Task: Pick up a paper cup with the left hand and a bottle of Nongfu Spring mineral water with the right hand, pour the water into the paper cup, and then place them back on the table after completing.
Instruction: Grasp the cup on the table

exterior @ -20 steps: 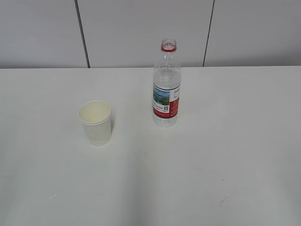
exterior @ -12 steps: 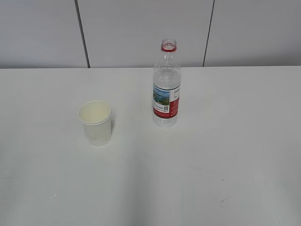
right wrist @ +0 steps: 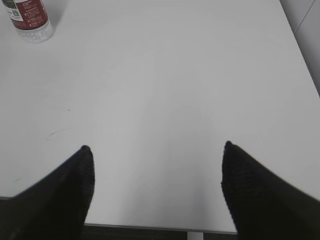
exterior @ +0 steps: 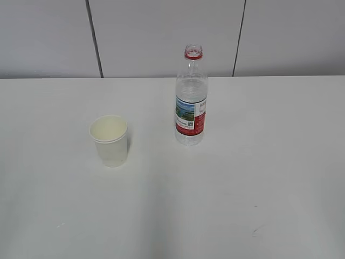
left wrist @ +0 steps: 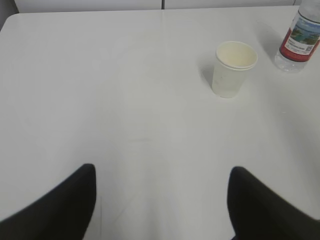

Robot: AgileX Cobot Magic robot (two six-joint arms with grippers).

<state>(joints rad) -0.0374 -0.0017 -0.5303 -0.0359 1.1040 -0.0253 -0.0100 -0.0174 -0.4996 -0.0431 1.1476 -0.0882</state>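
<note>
Paper cup and bottle both sit untouched on the counter. Left hand and right hand have jaws wide, so I'd approach each squarely and squeeze the cup gently.

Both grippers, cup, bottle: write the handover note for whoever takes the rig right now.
Left gripper: open, empty, well short of the paper cup.
Right gripper: open, empty, near the table's edge, far from the bottle.
Cup and uncapped bottle stand upright and apart on the table, cup on the left.
Done: nothing grasped yet.
Left: pick up both, pour, set them back.
</note>
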